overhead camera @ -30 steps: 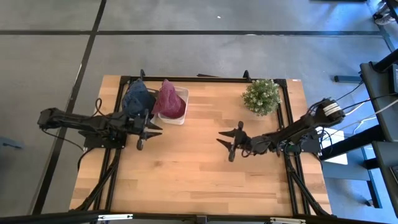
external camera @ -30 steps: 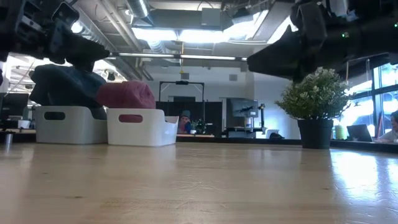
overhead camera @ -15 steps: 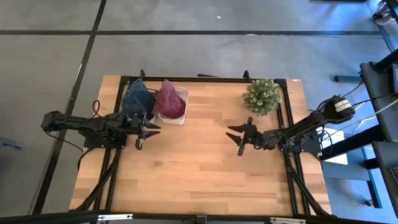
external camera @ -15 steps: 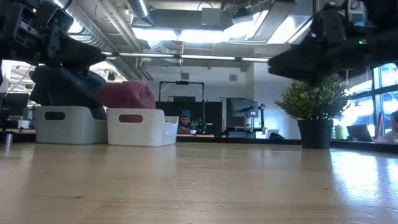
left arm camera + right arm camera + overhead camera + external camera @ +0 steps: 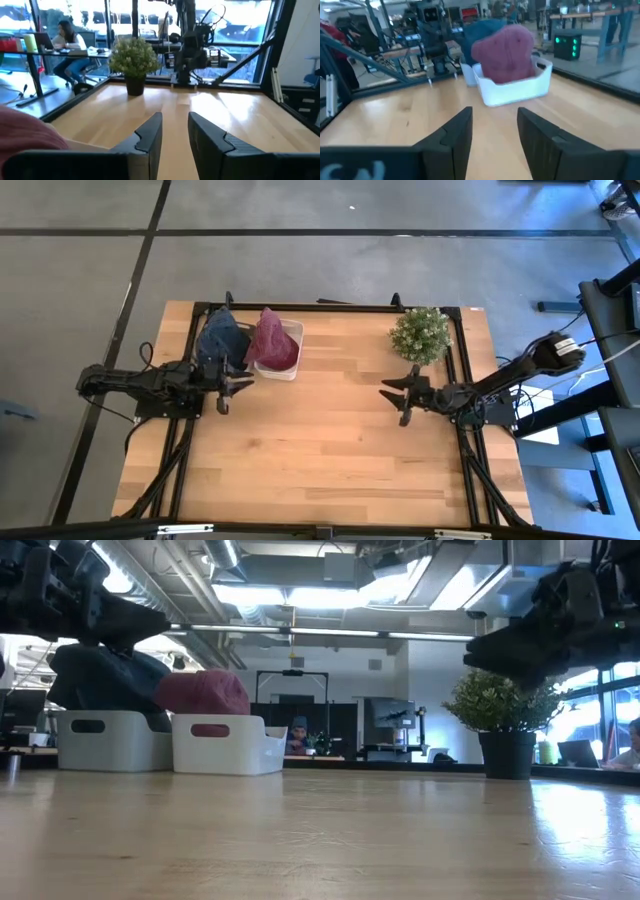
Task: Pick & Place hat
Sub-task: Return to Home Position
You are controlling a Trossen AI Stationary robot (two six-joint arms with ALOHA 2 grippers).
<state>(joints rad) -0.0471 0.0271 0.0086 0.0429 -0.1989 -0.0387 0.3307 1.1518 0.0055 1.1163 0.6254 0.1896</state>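
Red cap (image 5: 272,340) in white bin (image 5: 296,330); blue cap (image 5: 220,335) in adj. gray bin (image 5: 105,742)

Open-plan office lab; exposed ceiling ducts (image 5: 232,558); person (image 5: 66,34) at desk (image 5: 75,49)

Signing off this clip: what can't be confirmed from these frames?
Blue cap count: high view shows one blue heap; folds could hide a second.
Gray bin: nearly covered by that heap in the high view.
White bin floor: red cap fills it; low view sees only walls.
Left gripper and right gripper, both open: silhouettes in the low view.
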